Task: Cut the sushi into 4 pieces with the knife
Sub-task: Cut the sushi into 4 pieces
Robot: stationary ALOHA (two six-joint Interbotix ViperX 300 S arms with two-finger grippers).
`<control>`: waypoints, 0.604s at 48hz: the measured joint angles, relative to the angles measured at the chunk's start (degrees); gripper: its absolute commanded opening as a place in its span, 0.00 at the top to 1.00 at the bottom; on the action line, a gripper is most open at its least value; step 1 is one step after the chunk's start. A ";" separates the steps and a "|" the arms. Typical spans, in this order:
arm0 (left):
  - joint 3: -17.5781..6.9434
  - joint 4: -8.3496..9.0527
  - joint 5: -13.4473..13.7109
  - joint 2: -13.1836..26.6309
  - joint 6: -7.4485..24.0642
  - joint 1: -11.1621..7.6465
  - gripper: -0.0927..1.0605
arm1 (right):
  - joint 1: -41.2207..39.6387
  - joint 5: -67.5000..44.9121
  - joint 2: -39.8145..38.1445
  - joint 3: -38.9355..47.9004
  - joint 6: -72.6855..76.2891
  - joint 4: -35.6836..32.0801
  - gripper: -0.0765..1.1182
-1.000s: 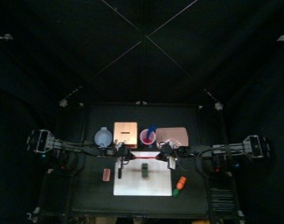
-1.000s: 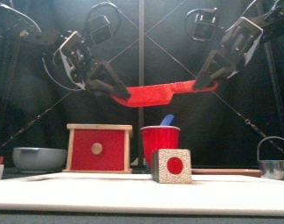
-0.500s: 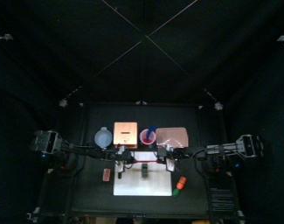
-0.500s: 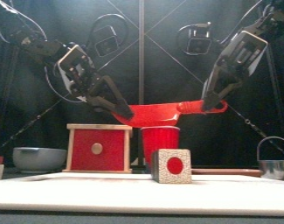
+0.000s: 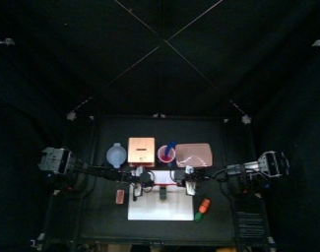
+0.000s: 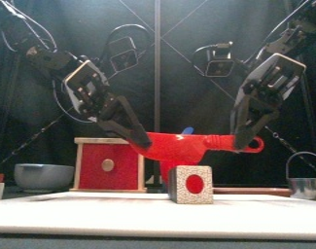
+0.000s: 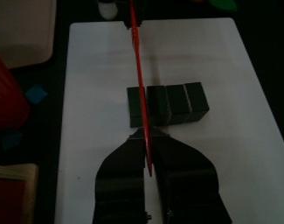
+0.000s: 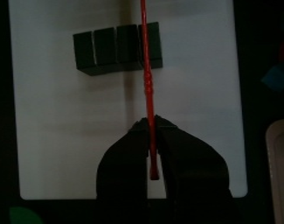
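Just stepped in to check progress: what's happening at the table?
Both arms share one red toy knife: the left gripper pinches its blade end, the right gripper its handle, holding it roughly level just above the toy sushi roll on the white cutting board. The roll's blocks sit together, none separated yet.
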 measured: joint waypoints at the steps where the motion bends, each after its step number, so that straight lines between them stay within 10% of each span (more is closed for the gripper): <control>1: -0.18 -0.09 0.00 0.26 0.09 0.09 0.60 | 0.00 0.09 0.26 0.00 0.00 -0.09 0.82; 29: -1.05 -0.18 -0.44 3.96 0.09 -0.09 0.60 | -0.26 0.26 1.58 -0.53 0.09 -1.67 0.82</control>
